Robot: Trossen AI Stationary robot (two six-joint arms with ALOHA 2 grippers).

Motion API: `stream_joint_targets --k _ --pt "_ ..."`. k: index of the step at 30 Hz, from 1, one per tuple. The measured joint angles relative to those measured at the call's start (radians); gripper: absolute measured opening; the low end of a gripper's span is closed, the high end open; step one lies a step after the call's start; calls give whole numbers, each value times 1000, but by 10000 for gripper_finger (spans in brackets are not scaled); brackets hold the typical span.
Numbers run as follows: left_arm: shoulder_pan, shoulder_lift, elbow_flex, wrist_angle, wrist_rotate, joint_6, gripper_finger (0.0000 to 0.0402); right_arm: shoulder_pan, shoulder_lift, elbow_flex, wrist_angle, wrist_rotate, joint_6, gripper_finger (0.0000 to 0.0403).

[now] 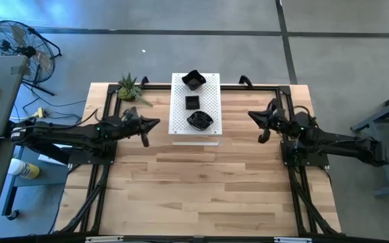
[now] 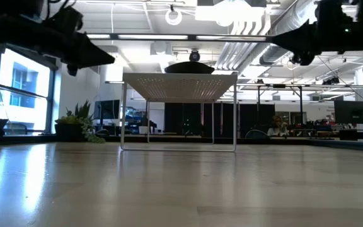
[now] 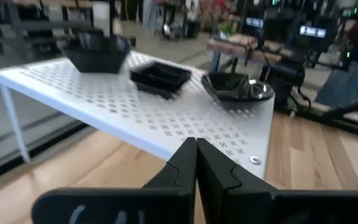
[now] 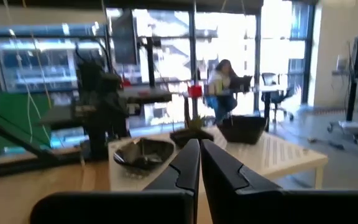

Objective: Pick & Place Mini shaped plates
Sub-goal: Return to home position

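Mini shaped plates [image 1: 192, 102] atop white shelf [image 1: 181, 132], between closed left pincer [image 1: 157, 123], right pincer [image 1: 251, 115]

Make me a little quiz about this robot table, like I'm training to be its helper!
1. True or false: the left gripper and the right gripper are each holding a plate.
2. How many spots on the white shelf have black plates? A) two B) three C) five
3. Fill in: the green plant stands on the ___ arm's side of the shelf.

Key: 1 false, both are shut and empty; 2 B; 3 left.
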Motion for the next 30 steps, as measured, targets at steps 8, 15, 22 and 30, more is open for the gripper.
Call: stream_joint_targets --k 8,15,22,30 --pt "0 -313 -106 -162 0 41 1 0 -252 -134 8 10 28 12" --pt "0 -582 -160 -356 2 64 1 0 -408 -147 -148 6 45 12" --pt "36 -644 -196 -345 9 83 1 0 -425 -147 -216 24 27 12" --pt "154 -624 -223 -301 131 71 1 0 -422 -147 -275 38 1 12"
